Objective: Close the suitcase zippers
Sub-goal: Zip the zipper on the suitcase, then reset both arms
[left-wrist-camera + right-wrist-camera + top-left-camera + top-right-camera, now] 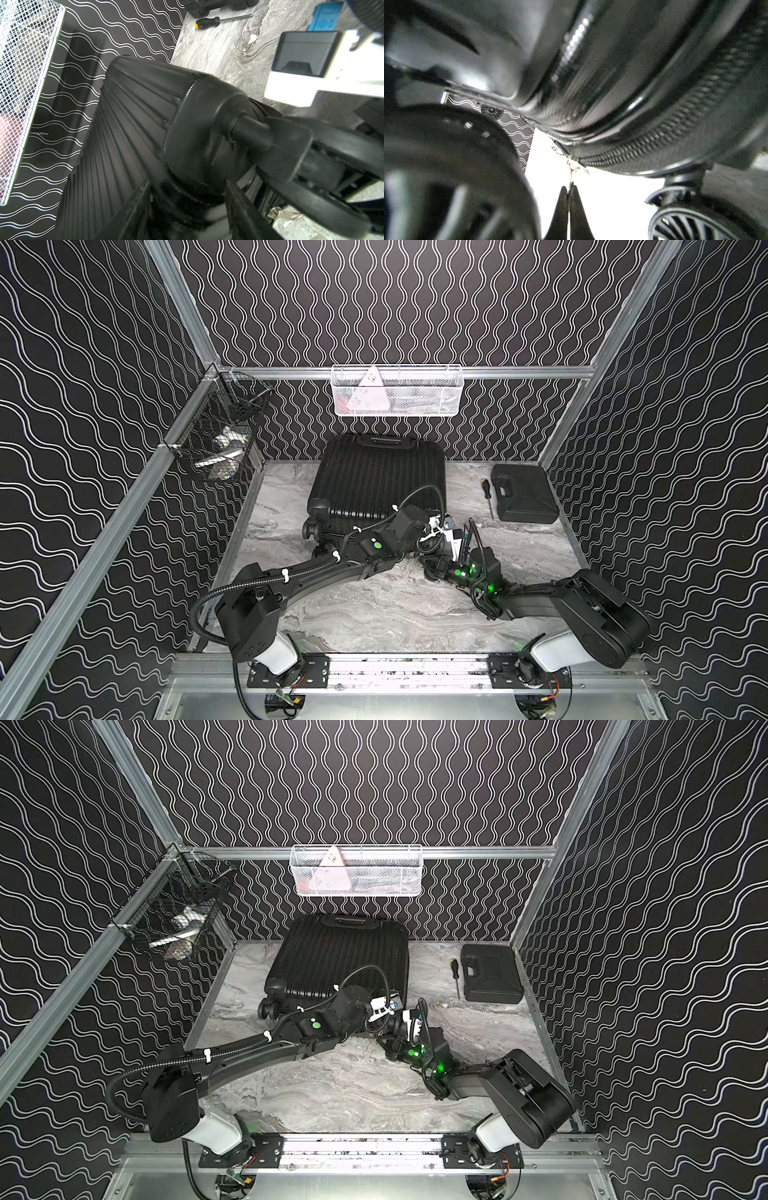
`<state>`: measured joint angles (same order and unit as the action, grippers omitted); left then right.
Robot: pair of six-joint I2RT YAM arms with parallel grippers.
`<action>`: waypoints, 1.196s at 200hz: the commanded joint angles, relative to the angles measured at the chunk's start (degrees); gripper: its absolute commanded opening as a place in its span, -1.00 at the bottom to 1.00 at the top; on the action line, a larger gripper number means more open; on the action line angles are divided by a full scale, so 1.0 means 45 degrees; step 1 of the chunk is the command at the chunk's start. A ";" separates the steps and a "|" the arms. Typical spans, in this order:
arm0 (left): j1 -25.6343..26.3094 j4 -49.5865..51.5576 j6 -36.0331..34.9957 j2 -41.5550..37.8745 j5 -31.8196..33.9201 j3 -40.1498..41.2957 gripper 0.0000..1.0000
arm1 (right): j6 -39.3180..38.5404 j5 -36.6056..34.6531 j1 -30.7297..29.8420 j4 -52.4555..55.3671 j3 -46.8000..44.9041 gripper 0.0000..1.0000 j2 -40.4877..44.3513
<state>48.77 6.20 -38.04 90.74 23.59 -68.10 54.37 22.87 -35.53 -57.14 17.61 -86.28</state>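
Mia: Nearest the lens runs a metal rail [407, 668] with both arm bases bolted to it. What holds things in there?

Tom: Three containers. One white mesh basket [397, 391] hangs on the back wall with a pale triangular packet [368, 396] in it. Whatever else is inside is too blurred to name. One black wire basket [216, 448] hangs on the left side and holds white and bluish bits I can't make out. The flat black plastic tool case [523, 493] lies shut at the far right of the desk [374, 614], with a screwdriver [487, 497] just beside it.

Mia: And the suitcase?

Tom: That suitcase [374, 477] lies flat at the back middle of the grey marbled desk. Its ribbed hard shell faces up, with the handle toward the back wall and the wheels toward the arms.

Mia: The tools?

Tom: Both are at its near right corner. In the right wrist view, the right tool [569, 187] is clenched, its tapered tips pinching the thin metal zipper pull [572, 165]. From there the coiled zipper [654, 141] curves away round the rim, above a spoked wheel [691, 224]. The left tool [186, 185] straddles the rounded, matte corner piece, fingers apart on either side. I cannot tell whether they press it.
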 commanded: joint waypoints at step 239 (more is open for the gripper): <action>-0.2179 -0.0961 0.6686 -0.5259 0.4014 0.1358 0.62 | -0.6226 -0.9887 -0.0106 1.2503 0.1542 0.13 0.6853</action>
<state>41.47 1.23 -19.00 67.64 30.85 -61.14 30.85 -7.16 -36.45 -5.82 23.20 -57.01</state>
